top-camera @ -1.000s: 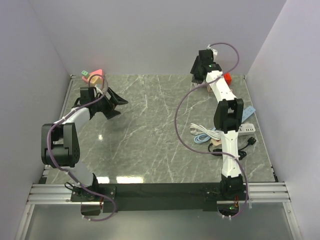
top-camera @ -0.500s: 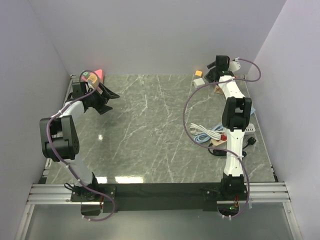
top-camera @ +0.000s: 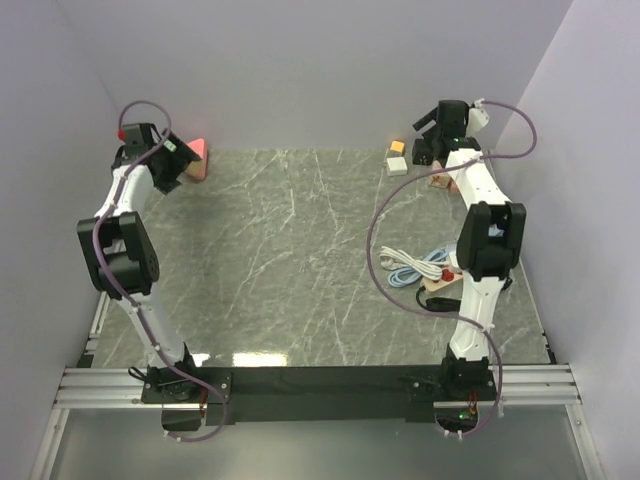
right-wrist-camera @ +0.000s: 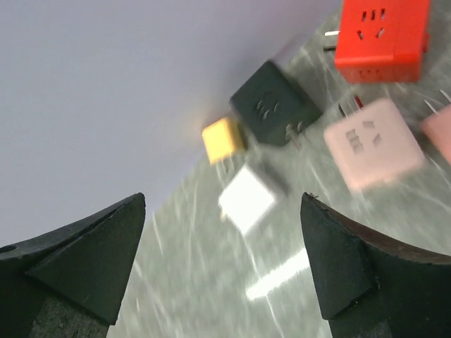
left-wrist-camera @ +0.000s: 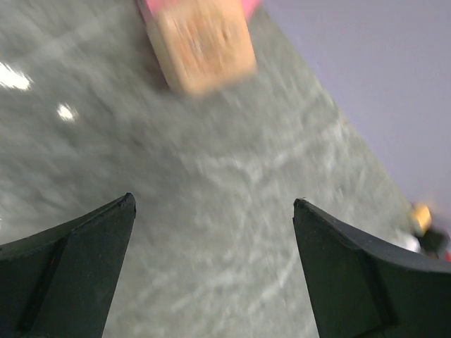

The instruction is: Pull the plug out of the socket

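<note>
A grey-green marble counter [top-camera: 300, 260] is seen from above, with two robot arms reaching to its far corners.

The left claw [left-wrist-camera: 213, 204] is at the 10 o'clock corner. It is released, its two dark fingers spread wide with only bare counter between them. A blurred tan block [left-wrist-camera: 204, 42] lies just ahead of it, close to the back wall.

The right claw [right-wrist-camera: 223, 200] is at the 1 o'clock corner. It is also released, its fingers wide apart and holding nothing. Small plug adapters lie scattered ahead of it against the wall:
- a red adapter cube [right-wrist-camera: 380, 32] with socket holes on its face, farthest to the right
- a black adapter cube [right-wrist-camera: 275, 105] to the left of the red one
- a pink adapter [right-wrist-camera: 366, 144] with metal prongs, nearer the camera
- a small yellow cube [right-wrist-camera: 222, 139]
- a white cube [right-wrist-camera: 246, 199] just below the yellow one

None of these pieces touch each other.

In the overhead view, a coiled white cord [top-camera: 405, 265] lies at 3 o'clock, just left of the right arm's upright link. A black cord [top-camera: 440, 303] loops beside it. Both cords run in behind that link. The plug and socket cannot be made out there, because the arm covers the spot. Both claws are well apart from it.
</note>
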`<move>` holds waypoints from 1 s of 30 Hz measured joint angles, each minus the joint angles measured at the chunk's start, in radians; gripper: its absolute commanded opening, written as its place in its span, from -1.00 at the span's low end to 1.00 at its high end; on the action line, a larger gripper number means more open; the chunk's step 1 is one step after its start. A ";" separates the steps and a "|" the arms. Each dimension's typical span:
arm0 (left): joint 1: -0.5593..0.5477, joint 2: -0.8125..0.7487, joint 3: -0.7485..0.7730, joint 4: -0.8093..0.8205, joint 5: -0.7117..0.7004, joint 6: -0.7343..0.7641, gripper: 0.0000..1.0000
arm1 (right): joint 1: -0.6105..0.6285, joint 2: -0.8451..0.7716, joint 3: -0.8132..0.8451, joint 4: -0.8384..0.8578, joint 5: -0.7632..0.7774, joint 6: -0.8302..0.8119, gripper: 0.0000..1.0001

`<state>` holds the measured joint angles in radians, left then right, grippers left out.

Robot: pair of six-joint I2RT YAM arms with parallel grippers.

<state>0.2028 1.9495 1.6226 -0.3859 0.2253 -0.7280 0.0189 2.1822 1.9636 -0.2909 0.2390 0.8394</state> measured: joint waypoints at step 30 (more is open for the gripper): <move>-0.018 0.605 0.619 -0.001 -0.103 -0.148 -0.28 | 0.247 -0.447 -0.577 0.005 -0.197 -0.344 0.95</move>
<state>0.1844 2.5542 2.2417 -0.3870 0.1226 -0.8757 0.2657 1.7355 1.3865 -0.2863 0.0422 0.4957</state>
